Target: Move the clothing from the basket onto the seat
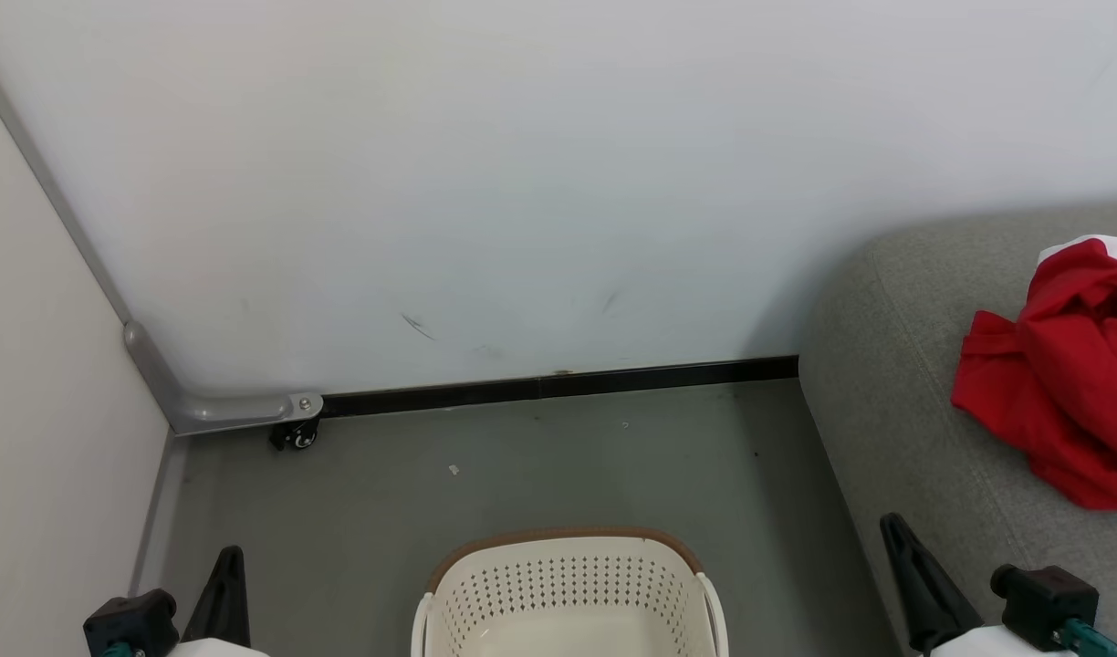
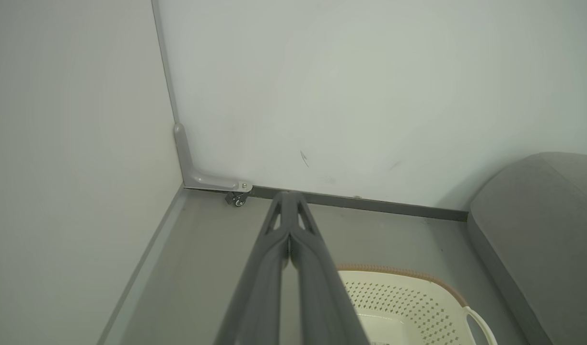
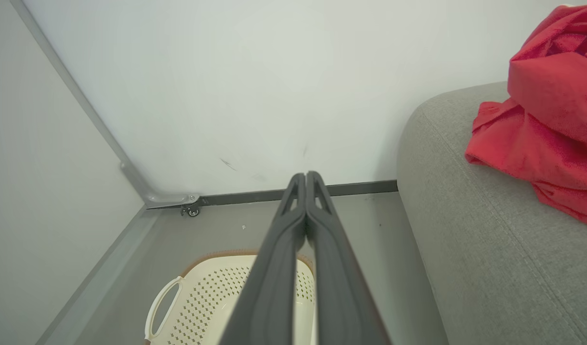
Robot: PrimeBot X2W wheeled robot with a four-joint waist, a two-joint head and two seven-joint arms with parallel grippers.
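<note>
Clothing [image 1: 1060, 383] lies in a crumpled red heap on the seat [image 1: 896, 429], well to the right of the basket [image 1: 568, 579] and apart from it. The basket stands on the grey floor [image 1: 522, 456], its brown rim toward the wall [image 1: 522, 182], with the seat's rounded corner near its right side. The left gripper [image 2: 288, 196] hangs to the basket's left, its two fingers pressed together along their length, holding nothing. The right gripper [image 3: 306, 175] hangs to the basket's right, by the seat's near edge, its fingers likewise closed against each other with nothing between them. Beyond the basket and to its left, a small caster [image 1: 296, 436] sits under a grey bracket [image 1: 239, 408] at the wall's foot.
</note>
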